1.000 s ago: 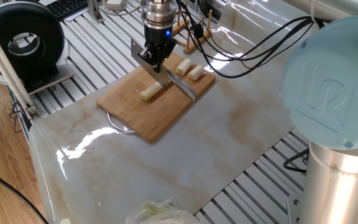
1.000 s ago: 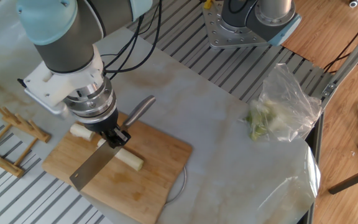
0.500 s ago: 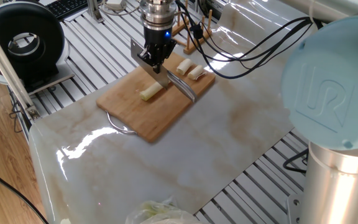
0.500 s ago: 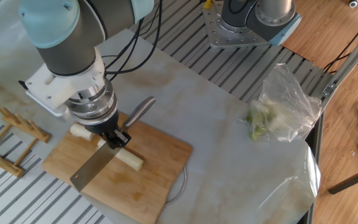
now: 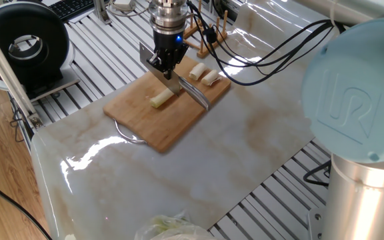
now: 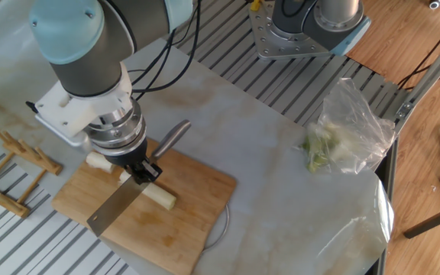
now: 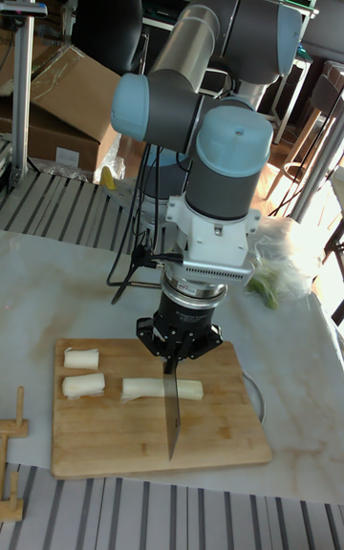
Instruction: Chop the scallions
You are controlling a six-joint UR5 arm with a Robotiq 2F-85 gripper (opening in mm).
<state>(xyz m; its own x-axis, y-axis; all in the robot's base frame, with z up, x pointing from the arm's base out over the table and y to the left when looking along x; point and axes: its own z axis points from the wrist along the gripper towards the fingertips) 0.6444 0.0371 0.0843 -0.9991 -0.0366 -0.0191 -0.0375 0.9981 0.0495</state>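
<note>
— Where the wooden cutting board [image 7: 115,435] lies on the pale marbled table [image 5: 199,167], what stands around it?

— A wooden rack [image 6: 10,164] sits just off one short edge of the board, a clear plastic bag of pale leafy greens [image 6: 342,134] lies well apart near the table's far edge, and a black round fan [image 5: 22,47] stands beyond the table corner. Black cables [image 5: 265,57] hang over the far side.

— And the scallions?

— Three cream-white scallion chunks [image 7: 162,390] rest on the board. The long one lies about mid-board, its long axis running along the board's length, ends pointing toward the two short edges. Two shorter pieces [image 7: 82,371] lie side by side near the short edge by the rack, parallel to the long one.

— What blocks the view?

— The black two-finger gripper [image 7: 174,357] hangs over the long chunk, its fingers clamped on the metal knife [image 6: 117,206]. In the tall view the blade points down across the chunk, hiding its middle. Whether the edge touches the stalk, I cannot tell.
</note>
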